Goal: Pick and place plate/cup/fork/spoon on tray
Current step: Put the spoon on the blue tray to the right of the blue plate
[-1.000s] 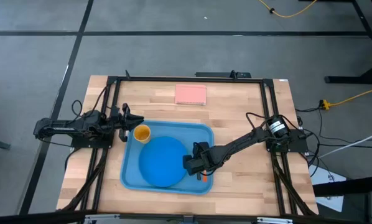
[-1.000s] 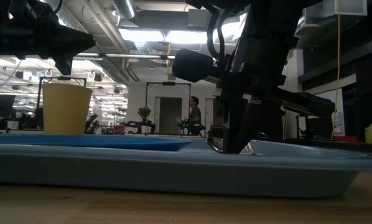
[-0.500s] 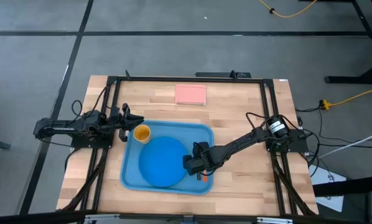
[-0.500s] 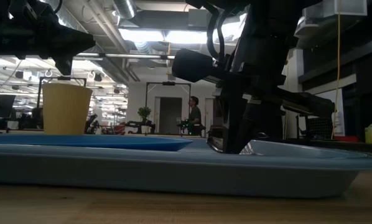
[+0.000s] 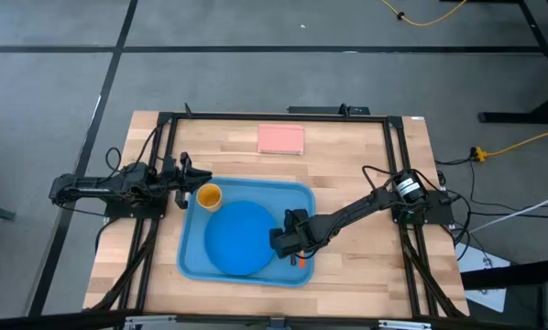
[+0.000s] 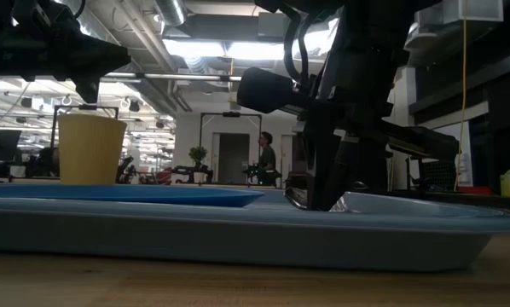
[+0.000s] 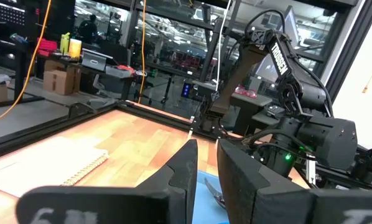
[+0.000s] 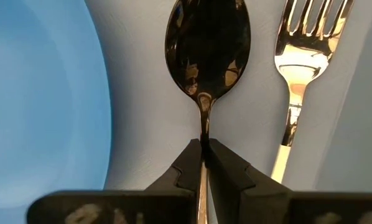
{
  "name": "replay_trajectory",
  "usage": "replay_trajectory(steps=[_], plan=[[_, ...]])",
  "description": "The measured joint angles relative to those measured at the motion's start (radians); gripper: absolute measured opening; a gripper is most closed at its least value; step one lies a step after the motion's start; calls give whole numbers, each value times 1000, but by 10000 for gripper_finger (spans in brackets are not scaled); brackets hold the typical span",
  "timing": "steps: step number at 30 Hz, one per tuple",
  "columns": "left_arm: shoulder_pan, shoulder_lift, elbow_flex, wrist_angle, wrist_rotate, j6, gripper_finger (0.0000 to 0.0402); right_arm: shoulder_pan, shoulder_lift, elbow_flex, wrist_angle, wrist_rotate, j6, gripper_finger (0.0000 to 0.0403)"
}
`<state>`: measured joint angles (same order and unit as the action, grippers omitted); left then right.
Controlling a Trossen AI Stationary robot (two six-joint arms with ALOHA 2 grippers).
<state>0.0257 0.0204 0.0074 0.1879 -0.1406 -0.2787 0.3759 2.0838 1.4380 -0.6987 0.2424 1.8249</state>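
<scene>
The light-blue tray lies at the table's middle. The blue plate lies flat in it, and the yellow cup stands upright in its far left corner. My right gripper is low over the tray, right of the plate, shut on the dark spoon. The fork lies flat on the tray floor beside the spoon; its orange handle shows in the high view. My left gripper waits just left of the cup, its fingers a narrow gap apart, holding nothing. My right gripper pinches the spoon's thin handle just behind the bowl, between its two fingertips. The fingers point steeply down at the handle. The bowl sticks out beyond the fingertips, hollow side up, low over the tray floor; whether it rests there I cannot tell.
A pink pad lies on the wood near the table's far edge. The tray's raised rim runs across the low view. Dark frame rails run along the table's left, right and far sides.
</scene>
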Motion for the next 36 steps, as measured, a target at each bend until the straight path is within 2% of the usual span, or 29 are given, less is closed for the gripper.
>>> replay_trajectory(steps=[36], plan=[[0,0,0,0,0,0,55,0,-3,0,8,26,0,27]])
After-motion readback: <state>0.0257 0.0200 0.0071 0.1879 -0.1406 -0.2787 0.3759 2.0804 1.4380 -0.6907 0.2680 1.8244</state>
